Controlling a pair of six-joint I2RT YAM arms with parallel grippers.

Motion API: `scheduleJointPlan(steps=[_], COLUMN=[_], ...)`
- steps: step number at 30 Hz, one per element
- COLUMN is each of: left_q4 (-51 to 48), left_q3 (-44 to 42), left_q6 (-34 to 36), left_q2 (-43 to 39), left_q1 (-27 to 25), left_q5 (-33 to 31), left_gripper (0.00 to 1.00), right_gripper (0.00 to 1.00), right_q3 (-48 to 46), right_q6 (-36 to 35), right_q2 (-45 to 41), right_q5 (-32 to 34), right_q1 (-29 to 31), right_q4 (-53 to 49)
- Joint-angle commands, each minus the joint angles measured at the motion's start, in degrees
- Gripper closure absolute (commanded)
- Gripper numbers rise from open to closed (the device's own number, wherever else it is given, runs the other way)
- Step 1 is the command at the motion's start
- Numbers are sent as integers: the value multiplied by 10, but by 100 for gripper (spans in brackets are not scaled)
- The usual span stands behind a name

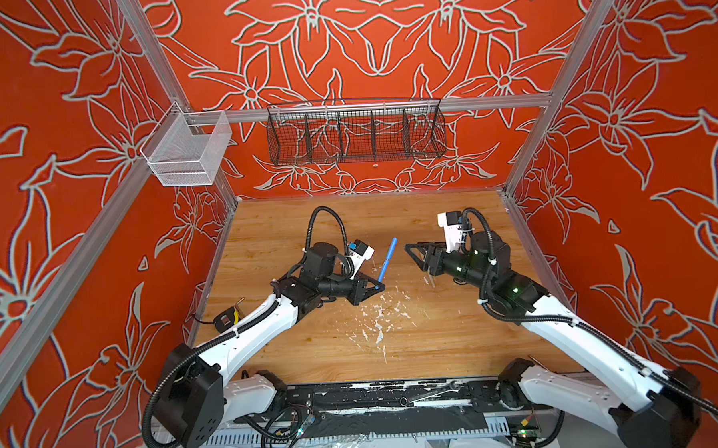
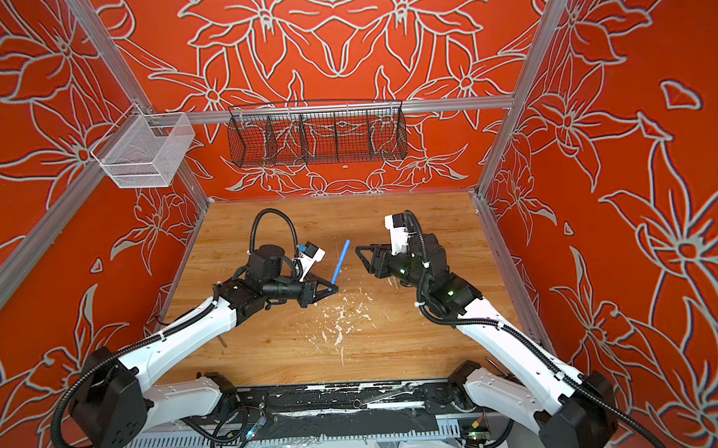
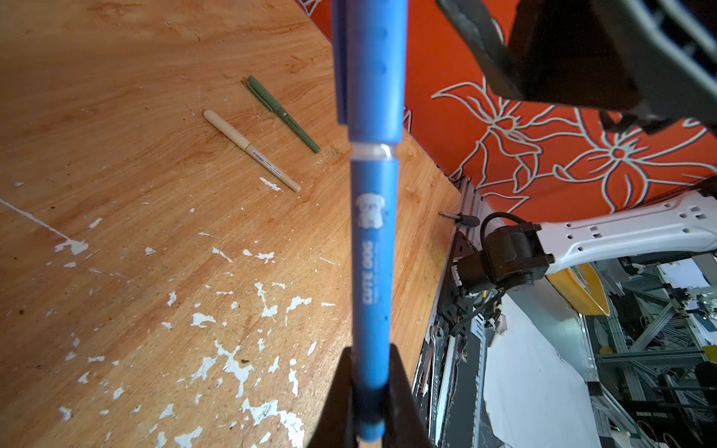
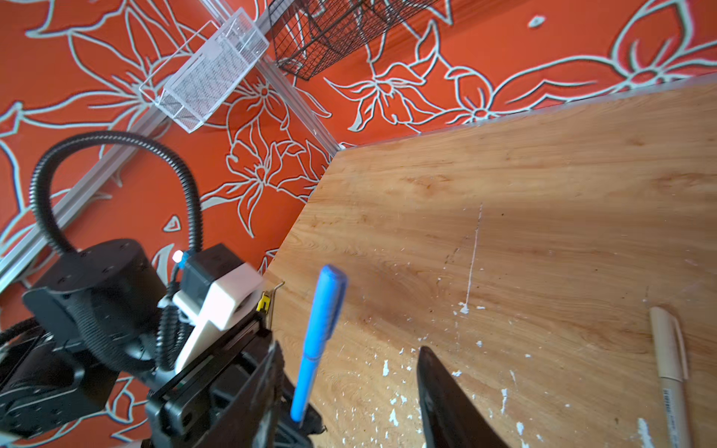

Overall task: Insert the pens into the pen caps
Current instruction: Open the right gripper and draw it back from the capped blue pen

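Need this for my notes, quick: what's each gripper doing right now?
Left gripper: closed on the blue pen.
Right gripper: open, holding nothing.

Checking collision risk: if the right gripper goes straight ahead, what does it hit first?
Probably the blue pen in the left gripper; the right gripper points at its capped half, though depth is unclear.
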Motion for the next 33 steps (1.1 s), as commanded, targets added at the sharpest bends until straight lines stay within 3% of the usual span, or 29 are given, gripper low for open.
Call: scheduleJointPlan(steps=[1,7,23,28,33], left_q4=[14,23,32,34,35], left_q3=[-13,-19,-21,-19,-19], left_q6=[-1,-5,-5,-4,-5], left_q2=[-18,-19,-12,-11,-8], left_q1=[0,0,-4,-6,-7], left_q5=[23,32,46,51,49], left_gripper=[100,100,100,100,100], right_gripper=[42,40,40,40,47], right_q3=[6,23,63,94,97], right_q6=[-6,-9,-17,-18,-7], right_q2=[25,66,118,157,173], right_q5=[-67,-123,-135,-166,-183], right_q1=[-12,-13,-13,-13,-13], right_q4=[19,71,89,92,111])
